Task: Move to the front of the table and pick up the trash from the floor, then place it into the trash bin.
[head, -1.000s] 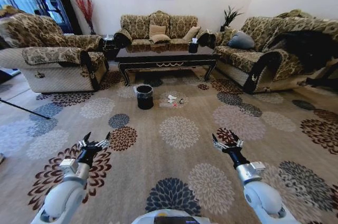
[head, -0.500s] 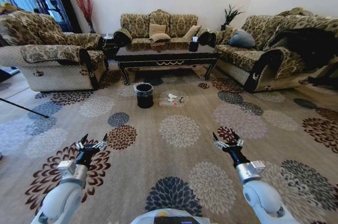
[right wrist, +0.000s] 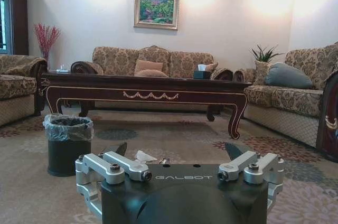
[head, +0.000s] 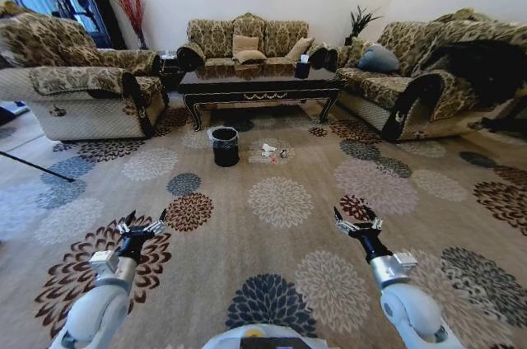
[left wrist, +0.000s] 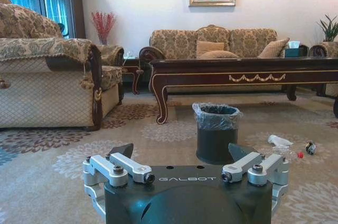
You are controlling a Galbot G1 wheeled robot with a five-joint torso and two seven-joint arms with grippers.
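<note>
Trash (head: 268, 153) lies on the carpet (head: 280, 234) at 12 o'clock in the head view, well ahead of the robot: white paper scraps, plus a clear bottle with a red cap (left wrist: 288, 154). It sits just in front of the bench (head: 259, 86), nearer its middle.

Trash bin (head: 224, 146) stands just beside the scraps, at their 9 o'clock, upright, liner folded over the rim. Short carry from scrap to bin, by my judgement.

Left gripper (head: 142, 226) hangs low at 7 o'clock, right gripper (head: 357, 224) at 5 o'clock. Both sets of jaws spread wide, released, grasping nothing. Arms held forward and apart, probably a travel pose that keeps the view ahead open.

Stage: approach not finished; nothing picked up.

Room: broad open carpet between robot and trash. Armchair (head: 78, 90) bounds the lane at 10 o'clock, sofa (head: 428, 90) at 2 o'clock, both well apart from the straight line. Bench apron and curved legs close behind the trash: the tightest edge for a reach.
</note>
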